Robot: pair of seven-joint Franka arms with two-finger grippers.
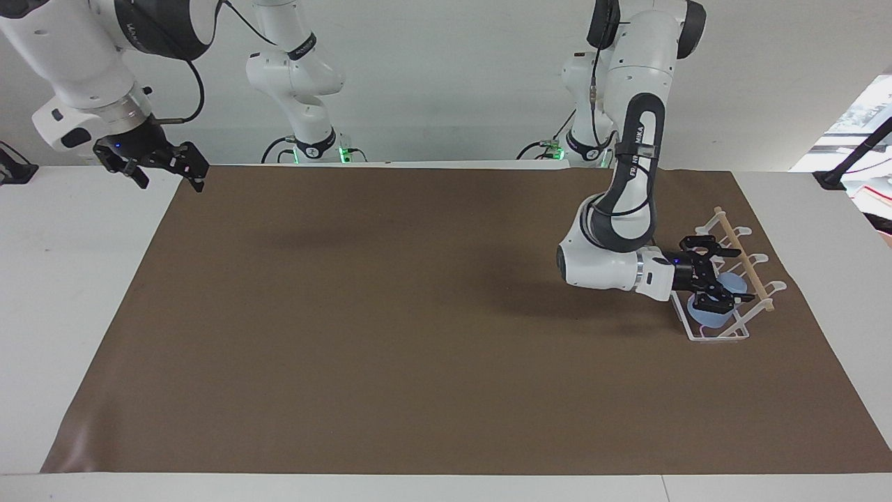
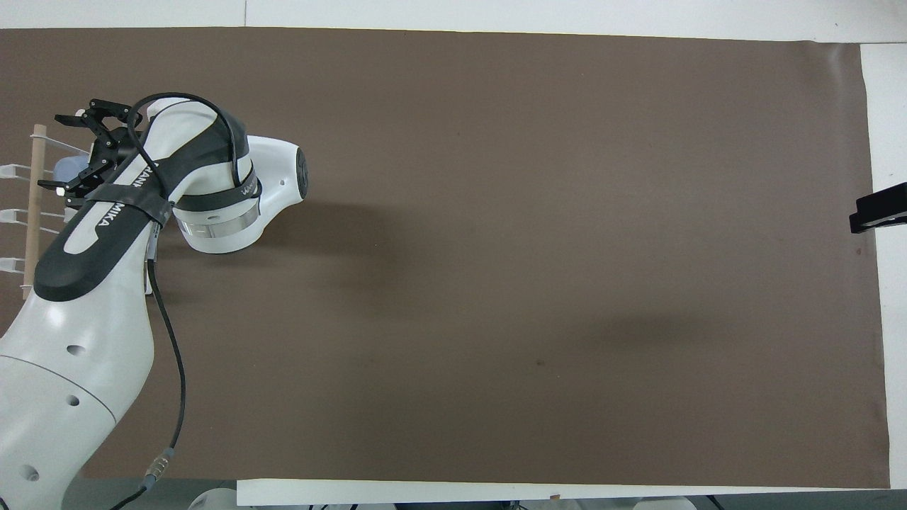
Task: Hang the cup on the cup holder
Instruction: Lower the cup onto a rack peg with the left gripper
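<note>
1. The left gripper [image 1: 725, 282] is over the cup holder [image 1: 721, 333], and its jaws are spread wide.
2. The cup [image 1: 709, 312] sits between the two black fingers. I cannot tell if the fingers touch it.
3. The cup is small, light blue and smooth, with no handle. It lies tilted in the cup holder, with its wide round end turned away from the robots. It is beside the wooden rod [image 1: 744, 261].
4. The cup holder is a white wire rack with a flat base and looped prongs. The light wooden rod runs across its top. It stands at the left arm's end of the bench.
5. From overhead, only a bit of blue from the cup [image 2: 68, 168] shows beside the left gripper [image 2: 60, 152], because the arm covers most of the rack [image 2: 14, 212].
6. A big brown mat [image 1: 418, 335] covers the white bench [image 1: 63, 279].
7. The right gripper [image 1: 167, 167] waits in the air over the edge of the mat at the right arm's end. Its jaws are wide and hold nothing.
</note>
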